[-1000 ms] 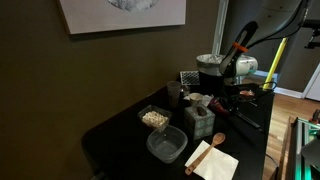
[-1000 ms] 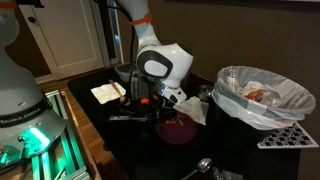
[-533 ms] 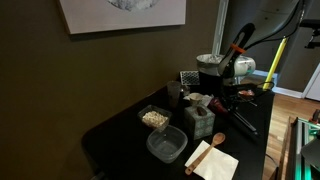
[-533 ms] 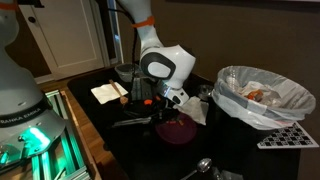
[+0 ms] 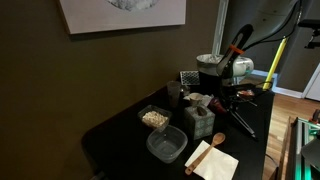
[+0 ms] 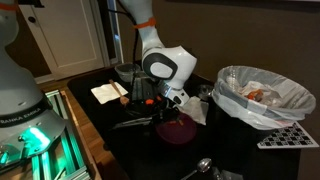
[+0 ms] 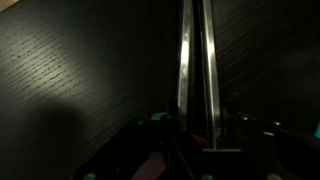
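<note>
My gripper [image 6: 160, 101] is partly open around the handle end of long metal tongs [image 7: 196, 60] with dark arms. In the wrist view the two metal arms run straight away from the jaws over the dark wood-grain table [image 7: 70, 70]. In an exterior view the tongs [image 6: 130, 121] reach out from the gripper just above the table, next to a dark purple bowl [image 6: 178, 131]. In an exterior view the gripper [image 5: 229, 96] holds the tongs [image 5: 243, 122] slanting down toward the table edge.
A white bin lined with a bag [image 6: 255, 95], a checkered board [image 6: 286, 136] and a metal spoon [image 6: 201, 166] stand nearby. Elsewhere are a napkin with a wooden spoon [image 5: 212, 158], clear containers [image 5: 167, 145] and a green box [image 5: 198, 121].
The tongs have swung a little in my grip, and their far end now points more toward the table edge. The gripper has shifted only slightly.
</note>
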Controlling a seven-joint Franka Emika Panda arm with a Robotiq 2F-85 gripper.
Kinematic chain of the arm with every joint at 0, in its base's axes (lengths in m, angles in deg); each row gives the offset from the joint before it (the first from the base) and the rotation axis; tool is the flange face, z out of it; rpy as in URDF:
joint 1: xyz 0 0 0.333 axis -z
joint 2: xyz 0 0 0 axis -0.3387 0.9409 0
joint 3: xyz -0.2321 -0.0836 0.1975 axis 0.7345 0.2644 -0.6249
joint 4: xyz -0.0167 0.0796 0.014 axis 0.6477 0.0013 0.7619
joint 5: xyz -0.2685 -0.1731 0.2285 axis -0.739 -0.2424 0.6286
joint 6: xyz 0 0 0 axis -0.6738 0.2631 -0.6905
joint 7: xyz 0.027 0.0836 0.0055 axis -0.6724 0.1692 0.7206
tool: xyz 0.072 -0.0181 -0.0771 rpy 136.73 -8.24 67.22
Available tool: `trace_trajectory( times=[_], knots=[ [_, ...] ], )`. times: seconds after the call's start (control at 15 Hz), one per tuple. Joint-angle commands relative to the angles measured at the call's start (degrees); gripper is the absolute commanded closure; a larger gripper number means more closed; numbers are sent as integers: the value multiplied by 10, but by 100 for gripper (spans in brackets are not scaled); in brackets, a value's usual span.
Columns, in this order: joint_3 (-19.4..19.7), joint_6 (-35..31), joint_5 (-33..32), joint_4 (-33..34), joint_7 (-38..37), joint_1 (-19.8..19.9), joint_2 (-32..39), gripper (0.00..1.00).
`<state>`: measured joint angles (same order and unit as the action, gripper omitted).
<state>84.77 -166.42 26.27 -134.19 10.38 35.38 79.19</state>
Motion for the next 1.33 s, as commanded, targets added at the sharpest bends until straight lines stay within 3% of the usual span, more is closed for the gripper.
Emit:
trace_trajectory(
  times=[0.0, 0.2, 0.4, 0.87, 1.0, 1.27],
  knots=[
    [9, 22, -13, 20, -13, -8, 17, 56],
    [9, 25, -14, 30, -13, -6, 31, 49],
    [9, 26, -17, 40, -13, -8, 43, 28],
    [8, 44, -22, 58, -11, -8, 57, 17],
    [8, 48, -22, 63, -10, -8, 62, 20],
    [7, 60, -21, 72, -8, -7, 69, 35]
  ],
)
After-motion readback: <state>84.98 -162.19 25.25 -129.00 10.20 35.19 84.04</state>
